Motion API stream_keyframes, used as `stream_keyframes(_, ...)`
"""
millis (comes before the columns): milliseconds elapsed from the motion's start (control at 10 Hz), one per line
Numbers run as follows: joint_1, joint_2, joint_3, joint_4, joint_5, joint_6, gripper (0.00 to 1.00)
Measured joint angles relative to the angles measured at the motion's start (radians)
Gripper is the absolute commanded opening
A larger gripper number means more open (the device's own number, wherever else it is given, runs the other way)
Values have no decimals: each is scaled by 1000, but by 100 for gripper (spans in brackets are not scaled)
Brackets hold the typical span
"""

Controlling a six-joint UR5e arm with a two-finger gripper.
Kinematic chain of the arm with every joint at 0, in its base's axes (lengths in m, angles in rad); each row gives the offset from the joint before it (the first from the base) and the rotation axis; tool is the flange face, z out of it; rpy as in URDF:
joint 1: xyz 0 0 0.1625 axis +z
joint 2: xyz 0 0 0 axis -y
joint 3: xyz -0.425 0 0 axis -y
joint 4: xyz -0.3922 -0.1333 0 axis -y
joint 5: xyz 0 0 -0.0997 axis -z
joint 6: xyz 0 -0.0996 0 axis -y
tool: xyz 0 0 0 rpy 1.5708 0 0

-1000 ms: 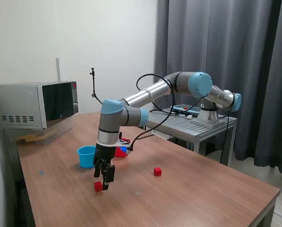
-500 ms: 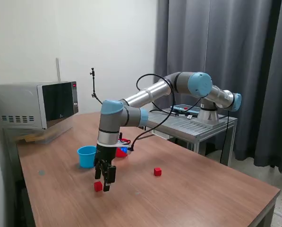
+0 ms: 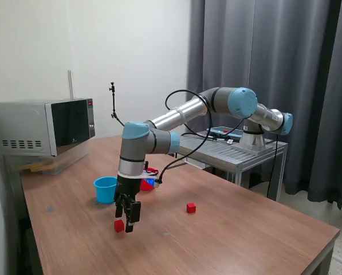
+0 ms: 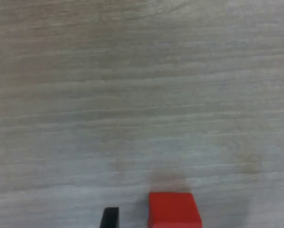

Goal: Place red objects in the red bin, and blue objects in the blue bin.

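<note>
The red cube [image 3: 119, 225] sits flat on the wooden table [image 3: 245, 229], well in from the near edge, directly under the gripper [image 3: 126, 224]. In the wrist view the same cube [image 4: 174, 209] lies between the two dark fingertips [image 4: 110, 217], which stand well apart on either side of it without touching, so the jaws are spread around it. It looks like a small, hard, light block with flat faces and sharp corners; I'd guess it won't deform or slip much. The sensible hold is across two opposite flat sides, low and centred, since it sits nearer one finger than the other and could be nudged or twisted as the jaws close.

A second red cube [image 3: 191, 208] rests farther toward the exterior view's right. Behind the arm stand the light blue cup [image 3: 105, 189] and, partly hidden by the wrist, the red cup [image 3: 146, 184], with something blue just beside it. A microwave [image 3: 42, 126] sits on the far corner.
</note>
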Motion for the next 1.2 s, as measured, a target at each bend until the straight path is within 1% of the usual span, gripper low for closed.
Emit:
stream_keyframes(400, 0, 0, 0, 0, -3, 1, 100)
stream_keyframes(500, 0, 0, 0, 0, -3, 1, 0)
stream_keyframes(1200, 0, 0, 0, 0, -2, 1, 0)
